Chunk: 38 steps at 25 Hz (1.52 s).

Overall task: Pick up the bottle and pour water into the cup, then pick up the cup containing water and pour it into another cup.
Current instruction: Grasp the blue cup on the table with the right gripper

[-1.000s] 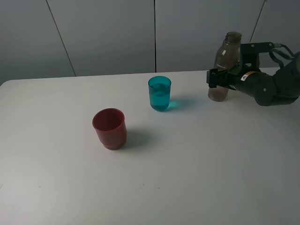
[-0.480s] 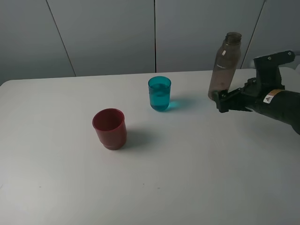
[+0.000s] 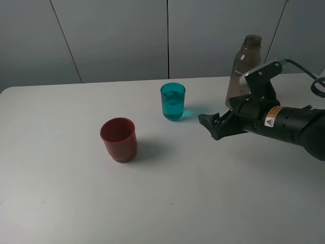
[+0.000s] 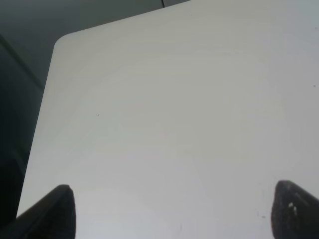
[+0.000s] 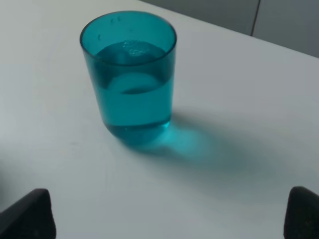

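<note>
Your high camera looks down on the table (image 3: 152,203) from the front, with the cup (image 3: 173,101) mid-frame, well off. Your right wrist camera sits low and near the cup (image 5: 130,74), facing it — the one thing both views share. Your left wrist camera looks at a shallow slant across bare table (image 4: 174,124) by a rounded corner.

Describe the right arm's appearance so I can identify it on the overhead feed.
The right arm is matte black, with an orange-and-white warning label, an angular black bracket on top and a black cable behind. Its gripper is black too.
</note>
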Tool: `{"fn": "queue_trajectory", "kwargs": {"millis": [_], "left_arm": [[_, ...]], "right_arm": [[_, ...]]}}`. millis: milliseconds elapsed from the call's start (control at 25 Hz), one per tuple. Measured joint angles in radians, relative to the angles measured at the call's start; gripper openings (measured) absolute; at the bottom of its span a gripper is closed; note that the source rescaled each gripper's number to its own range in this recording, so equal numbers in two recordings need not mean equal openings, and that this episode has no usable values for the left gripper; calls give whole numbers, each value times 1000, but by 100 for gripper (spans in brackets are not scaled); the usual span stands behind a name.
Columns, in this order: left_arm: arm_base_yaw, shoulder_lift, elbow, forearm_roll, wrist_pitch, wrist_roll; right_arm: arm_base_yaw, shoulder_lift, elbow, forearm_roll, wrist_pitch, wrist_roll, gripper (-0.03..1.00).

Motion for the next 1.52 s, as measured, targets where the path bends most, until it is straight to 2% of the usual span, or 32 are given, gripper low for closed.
{"fn": "queue_trajectory", "kwargs": {"millis": [400,640,1120,1520], "left_arm": [[0,0,0,0,0,0],[0,0,0,0,0,0],[0,0,0,0,0,0],[0,0,0,0,0,0]], "right_arm": [[95,227,-224,26,-3,0,100],[109,345,-331,26,-3,0,100],[109,455,-443,29,0,0,100],[109,457,-464,29,-28,-19,100]]}}
